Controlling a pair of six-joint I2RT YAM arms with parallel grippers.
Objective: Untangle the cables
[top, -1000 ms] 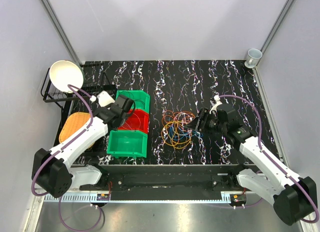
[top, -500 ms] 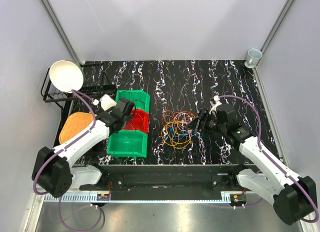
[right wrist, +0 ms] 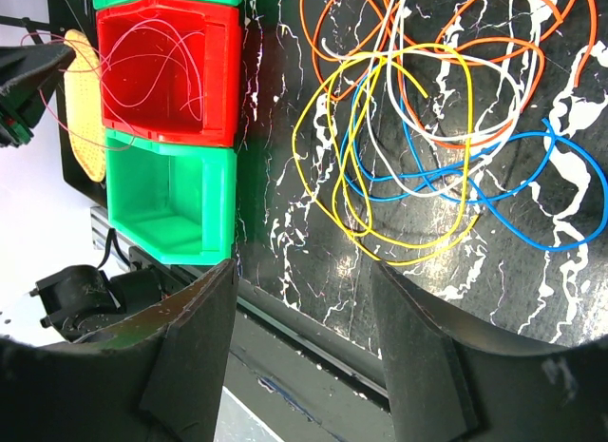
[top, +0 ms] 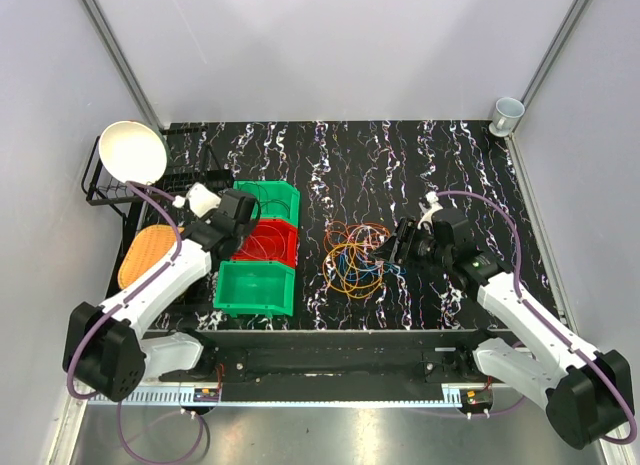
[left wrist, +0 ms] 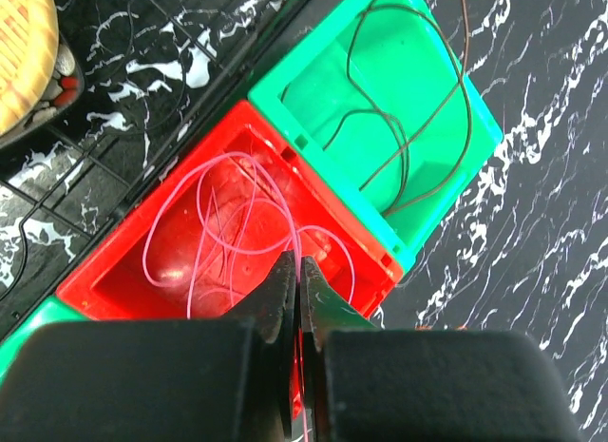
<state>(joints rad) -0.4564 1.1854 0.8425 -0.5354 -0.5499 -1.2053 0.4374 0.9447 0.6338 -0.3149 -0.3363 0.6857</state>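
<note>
The left hand (left wrist: 296, 271) has its fingers pressed together above the one red bin (left wrist: 180, 257). A looped pink cable (left wrist: 228, 157) lies beneath the hand; whether a strand is pinched cannot be told. There are two green bins: one beyond the hand (left wrist: 313, 90) holding a dark cable (left wrist: 465, 76), and one back toward its arm (top: 255, 287).

The right hand (top: 395, 245) stands open, gripping nothing. Just ahead of its fingers lies one tangle of cables (top: 355, 255) in orange, yellow, blue and white.

The black, white-veined tabletop (top: 450, 175) is enclosed by pale grey walls. It also carries one white bowl (top: 132, 151) on one black rack (top: 100, 190), one yellow woven mat (top: 148, 250) and one cup (top: 507, 112).
</note>
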